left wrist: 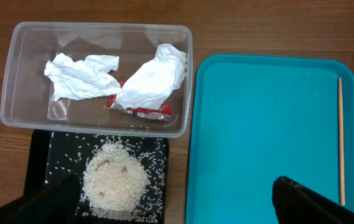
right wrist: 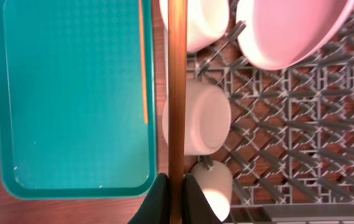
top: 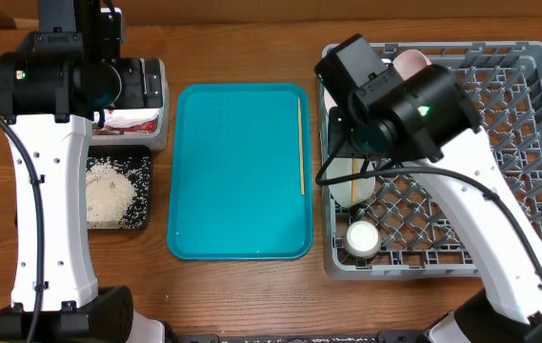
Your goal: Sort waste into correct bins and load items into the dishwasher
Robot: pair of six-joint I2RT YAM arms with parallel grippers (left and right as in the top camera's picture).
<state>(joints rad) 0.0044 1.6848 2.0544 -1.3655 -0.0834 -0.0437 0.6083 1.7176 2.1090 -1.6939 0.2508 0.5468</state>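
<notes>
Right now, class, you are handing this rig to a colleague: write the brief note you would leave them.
Grippers: left gripper open and empty above the clear tub and black tray; right gripper shut on a chopstick over the dish rack.
Done: napkins and wrapper in the tub, rice on the black tray; plate, two bowls and cup in the rack.
Left: set the held chopstick in the rack, then fetch the second chopstick from the teal tray. A third bowl is not visible.
</notes>
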